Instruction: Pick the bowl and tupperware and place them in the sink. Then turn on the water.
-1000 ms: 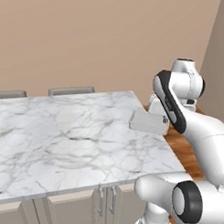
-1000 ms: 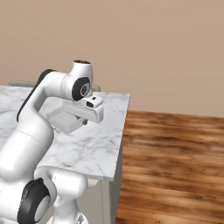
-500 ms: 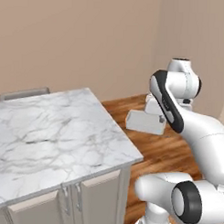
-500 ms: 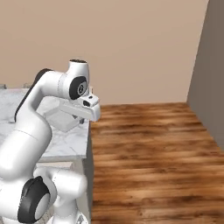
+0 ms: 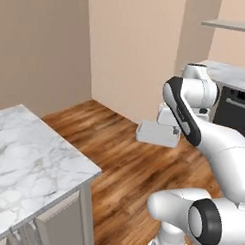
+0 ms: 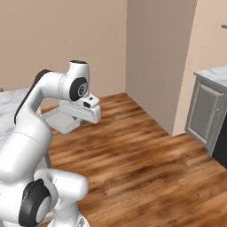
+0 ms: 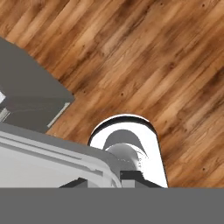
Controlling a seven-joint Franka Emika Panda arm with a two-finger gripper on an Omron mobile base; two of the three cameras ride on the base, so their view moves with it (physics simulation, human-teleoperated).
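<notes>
You have one wood floor (image 6: pixel 146 155), one marble counter (image 5: pixel 28 161) at your left, one grey cabinet (image 6: pixel 205 113) at your right, one tupperware (image 5: pixel 158 134) — carried in the air above the floor. Claw (image 5: pixel 170 130): one — nearly shut, clamped on the tupperware's edge.

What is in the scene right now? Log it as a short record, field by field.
held item: tupperware, pale grey-white, flat, rectangular
gripper: gripper shut on the tupperware's edge
tupperware position: carried in the air above the wood floor, clear of the marble counter
tupperware in hand view: pale lid rim across the lower left
floor: brown wood planks
nearby furniture: grey cabinet under a marble top, by the beige wall
task stage: tupperware picked, not yet placed
</notes>
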